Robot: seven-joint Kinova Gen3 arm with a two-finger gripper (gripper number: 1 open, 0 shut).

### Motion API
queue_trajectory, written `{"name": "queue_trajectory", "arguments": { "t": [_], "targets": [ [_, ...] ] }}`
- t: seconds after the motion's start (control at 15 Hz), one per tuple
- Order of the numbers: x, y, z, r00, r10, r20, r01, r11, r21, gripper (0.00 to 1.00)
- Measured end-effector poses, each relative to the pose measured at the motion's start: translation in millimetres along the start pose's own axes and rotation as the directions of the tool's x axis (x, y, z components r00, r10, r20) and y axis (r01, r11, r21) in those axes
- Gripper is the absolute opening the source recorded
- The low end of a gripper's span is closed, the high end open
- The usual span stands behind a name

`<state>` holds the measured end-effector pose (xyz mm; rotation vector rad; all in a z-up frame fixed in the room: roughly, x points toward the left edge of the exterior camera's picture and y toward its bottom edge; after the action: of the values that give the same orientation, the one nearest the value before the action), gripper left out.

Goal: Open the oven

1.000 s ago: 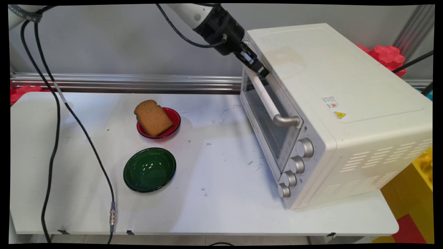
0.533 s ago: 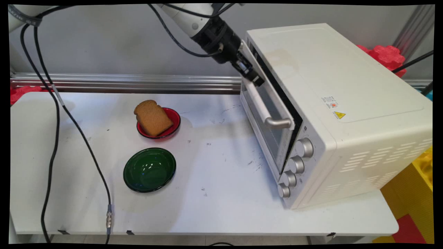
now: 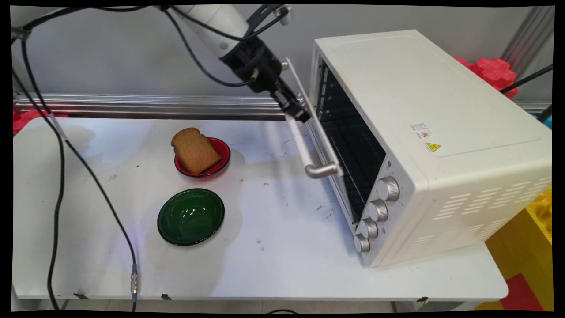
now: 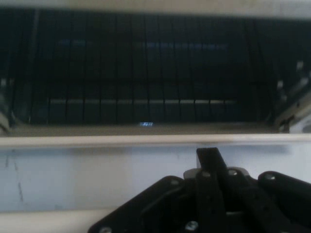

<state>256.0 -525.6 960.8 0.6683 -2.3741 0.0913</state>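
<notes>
Door's moved: white toaster oven had its glass door shut 1 s ago, cracked at 0.5 s, now swung roughly a third open w/ the black gripper still on the far end of the white bar handle w/ metal brackets. Gripper has come down and away from the oven face along w/ it.

Grip state: fingers shut on nothing, pressed against the handle's end, judging from main view; hand view shows only one finger tip above the linkage, so contact detail isn't clear. Wire rack and dark cavity sit straight ahead of the hand, door's top edge just in front of it.

Doing it well, my read: follow the hinge arc, not a straight pull; contact is off-centre, so expect some twist on the door. Keep pull gentle so the oven doesn't slide on the white table.

Well off to the gripper's side and below: brown toast slice leaning in small red dish, empty green glass bowl nearer the cam.
</notes>
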Motion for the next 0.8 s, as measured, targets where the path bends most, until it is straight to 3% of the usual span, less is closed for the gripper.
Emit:
{"name": "queue_trajectory", "arguments": {
  "t": [0.8],
  "targets": [
    [-77,-3,-16,0.999,0.048,0.001,-0.048,0.999,0.007,0.00]
  ]
}}
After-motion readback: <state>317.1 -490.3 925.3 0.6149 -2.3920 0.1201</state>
